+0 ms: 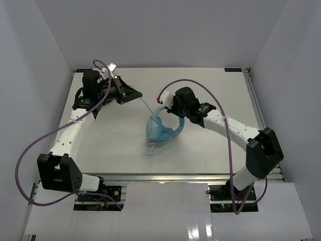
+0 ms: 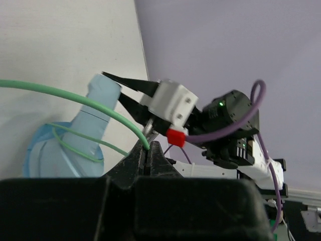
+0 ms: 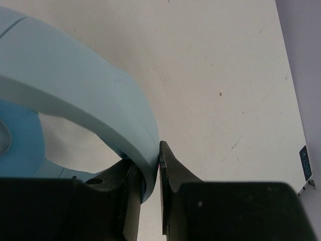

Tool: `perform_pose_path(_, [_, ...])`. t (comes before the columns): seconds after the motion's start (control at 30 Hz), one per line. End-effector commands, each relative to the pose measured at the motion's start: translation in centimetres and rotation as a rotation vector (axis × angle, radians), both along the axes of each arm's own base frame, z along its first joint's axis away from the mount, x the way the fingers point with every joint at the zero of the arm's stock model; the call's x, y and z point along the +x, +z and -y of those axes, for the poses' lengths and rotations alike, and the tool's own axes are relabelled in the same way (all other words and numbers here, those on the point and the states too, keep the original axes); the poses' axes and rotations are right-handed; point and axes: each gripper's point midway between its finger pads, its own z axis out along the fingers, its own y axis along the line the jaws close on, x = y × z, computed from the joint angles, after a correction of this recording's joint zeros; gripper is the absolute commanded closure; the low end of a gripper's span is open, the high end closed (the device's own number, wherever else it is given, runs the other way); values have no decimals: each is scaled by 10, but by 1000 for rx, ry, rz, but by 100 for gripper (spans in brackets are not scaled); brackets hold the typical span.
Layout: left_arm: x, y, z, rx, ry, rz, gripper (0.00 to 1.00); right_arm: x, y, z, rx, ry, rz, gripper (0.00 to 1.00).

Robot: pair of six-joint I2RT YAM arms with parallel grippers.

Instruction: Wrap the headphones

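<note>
The left arm reaches up the white table, left gripper pinched on the cable, while the right arm bends in, right gripper clamped on the headband of the headphones at mid-table, pale walls around.

Table: white flat top with faint scuffs and dark specks.
Back wall: plain pale grey-lavender panel, rising from the table's far edge.
Side walls: matching plain panels to the table's left and right.
Rails: silver metal rail along the table's right edge, another along its near edge.
Label: small blue sticker at the table's far right corner.
Front sheet: glossy white, just before the table's near edge, catching a bright reflection.
Light: soft and even, with faint shadows on the table.
</note>
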Motion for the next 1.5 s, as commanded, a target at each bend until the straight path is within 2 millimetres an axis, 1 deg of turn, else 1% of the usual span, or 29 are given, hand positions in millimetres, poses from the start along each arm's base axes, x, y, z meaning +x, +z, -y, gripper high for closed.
perform_pose_path(0.0, [-31,88,9,-65,17,230,100,21,-4,15,-20,-184,-31,92])
perform_pose_path(0.1, [-43,92,8,-77,48,228,100,36,6,15,74,-281,-70,92])
perform_pose_path(0.13, [-46,89,8,-81,63,214,100,41,5,14,104,-309,-96,92])
perform_pose_path(0.17, [-47,80,7,-83,81,186,100,46,8,15,134,-333,-115,92])
perform_pose_path(0.2, [-47,66,7,-83,103,146,100,51,12,15,165,-354,-127,92])
perform_pose_path(0.23, [-48,59,7,-92,118,118,100,55,16,14,184,-365,-131,92])
perform_pose_path(0.3, [-47,52,10,-129,164,73,100,61,28,9,227,-382,-125,92])
perform_pose_path(0.37, [-43,40,14,-133,195,32,100,66,37,5,257,-403,-121,92])
perform_pose_path(0.43, [-37,34,17,-121,209,17,100,71,42,6,258,-433,-97,92])
perform_pose_path(0.53, [-28,39,24,-106,224,26,100,77,41,11,262,-482,-80,92])
perform_pose_path(0.6, [-21,36,29,-79,238,20,100,78,38,12,271,-506,-82,92])
perform_pose_path(0.7, [-9,23,36,-21,266,-2,100,78,34,15,292,-557,-86,92])
perform_pose_path(0.73, [-7,22,37,-4,277,-6,100,79,34,16,301,-575,-85,92])
perform_pose_path(0.9, [1,1,43,91,299,-82,100,79,33,16,332,-626,-78,92])
perform_pose_path(1.07, [0,-15,41,192,322,-162,100,82,26,15,337,-649,-87,92])
perform_pose_path(1.2, [-2,-15,41,230,328,-189,100,86,20,16,337,-681,-88,92])
perform_pose_path(1.37, [-2,-13,49,277,311,-214,100,89,14,17,343,-715,-91,92])
perform_pose_path(1.47, [-2,-16,54,272,303,-238,100,89,12,17,357,-736,-95,92])
